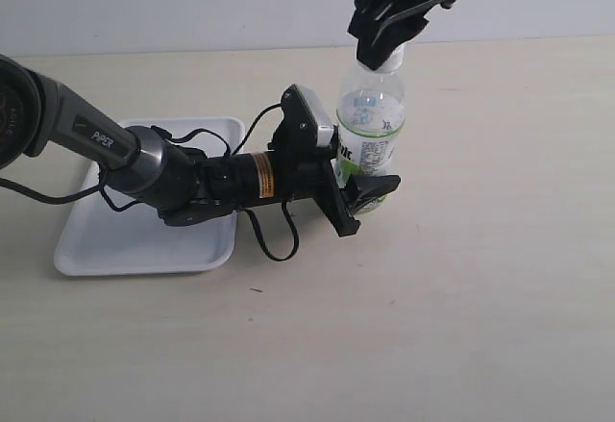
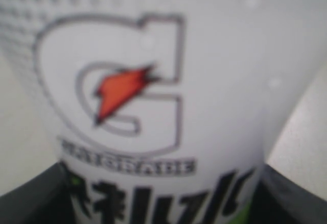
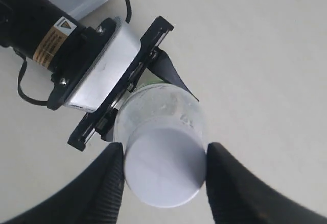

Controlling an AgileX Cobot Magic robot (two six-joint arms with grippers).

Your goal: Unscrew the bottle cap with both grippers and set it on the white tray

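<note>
Right fingers (image 3: 102, 188) are pinching the bottle cap (image 3: 162, 170) from above, one on each side, no gap showing. The bottle (image 1: 370, 119) is held upright above the tabletop (image 1: 452, 316), its long axis running straight up into that grip, so the coming twist is likely turning about the vertical. Left fingers (image 1: 377, 187) are clamping the labelled lower body from the side, pressed against it. The white tray (image 1: 91, 239) is lying under the left arm, well apart from the cap, which the right arm is already holding.
</note>
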